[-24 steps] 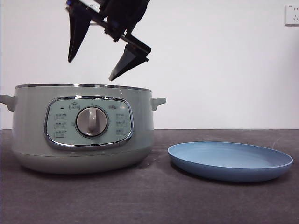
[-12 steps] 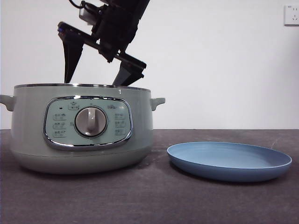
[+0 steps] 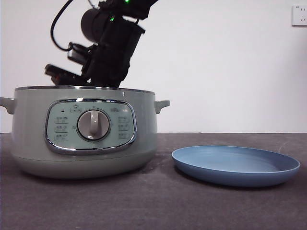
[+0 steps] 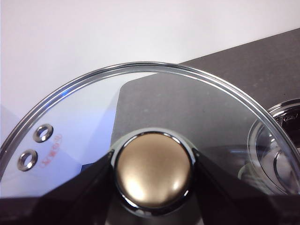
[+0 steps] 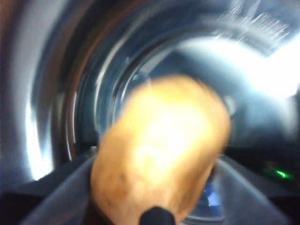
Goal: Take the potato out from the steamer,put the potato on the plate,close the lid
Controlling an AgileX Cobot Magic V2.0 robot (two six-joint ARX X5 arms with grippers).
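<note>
A small "1" is seen on the steamer [image 3: 84,132] rim. The potato [image 5: 161,150] sits inside it w/ the right gripper [image 5: 157,206] jaws on both sides; grip can't be told. Lid [image 4: 140,122] knob is squeezed by left gripper [image 4: 152,176]. Plate [image 3: 236,165] holds nothing.

- The right gripper [image 3: 81,81] has dropped from above the steamer [image 3: 84,132] into it, jaws now hidden below its rim.
- It now flanks the potato [image 5: 161,150].

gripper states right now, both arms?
Left gripper: shut on the lid knob, held off the steamer.
Right gripper: down in the steamer around the potato; grip cannot be told, view blurred.
</note>
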